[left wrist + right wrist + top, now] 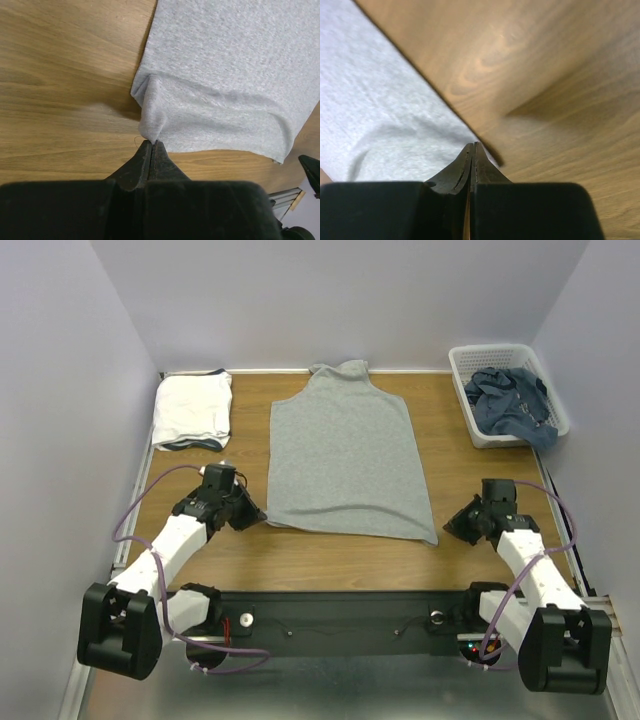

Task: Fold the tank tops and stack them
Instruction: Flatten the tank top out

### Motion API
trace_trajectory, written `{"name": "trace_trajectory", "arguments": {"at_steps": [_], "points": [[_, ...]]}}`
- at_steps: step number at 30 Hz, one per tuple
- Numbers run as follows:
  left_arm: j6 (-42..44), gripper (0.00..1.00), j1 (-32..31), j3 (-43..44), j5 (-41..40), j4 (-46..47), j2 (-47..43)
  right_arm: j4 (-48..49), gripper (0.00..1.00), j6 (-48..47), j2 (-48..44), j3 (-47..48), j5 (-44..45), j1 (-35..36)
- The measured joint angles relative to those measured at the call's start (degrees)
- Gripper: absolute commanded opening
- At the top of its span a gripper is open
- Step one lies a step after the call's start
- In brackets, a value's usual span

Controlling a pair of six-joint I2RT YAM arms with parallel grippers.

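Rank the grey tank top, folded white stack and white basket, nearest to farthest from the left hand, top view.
1. grey tank top, centre, corner pinched
2. folded white stack, far left
3. white basket, far right

My left gripper [151, 146] has its two black fingers pressed flat together. Their tips pinch the near corner of the grey tank top [225, 65], which is drawn up into a small peak there. Beyond that lifted edge a soft crease runs across the cloth, and the rest lies spread over the wooden table [65, 75].
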Motion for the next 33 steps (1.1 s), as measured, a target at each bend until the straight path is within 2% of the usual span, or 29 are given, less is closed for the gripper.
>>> {"name": "trace_trajectory", "arguments": {"at_steps": [4,7,11,17,23,33], "points": [[1.27,0.00,0.90,0.96,0.02,-1.18,0.31,-1.07,0.00,-1.29,2.71,4.98,0.31,0.00],[2.14,0.00,1.97,1.64,0.02,-2.08,0.55,-2.08,0.04,-2.47,3.69,7.41,0.48,-0.04],[2.93,0.00,2.64,1.99,0.22,-2.08,0.92,-2.78,0.20,-3.37,4.04,7.52,-0.44,-0.07],[3.06,0.00,2.67,1.99,1.03,-1.99,1.62,-3.08,0.34,-2.97,1.77,0.59,-2.93,-0.07],[3.10,0.00,2.67,1.99,1.38,-1.79,2.19,-3.91,0.37,-1.86,-2.23,-4.04,-4.96,-0.07],[3.08,0.00,2.67,1.97,1.38,-1.33,2.25,-1.92,0.41,-0.22,-4.59,-5.92,-6.84,0.02]]}}
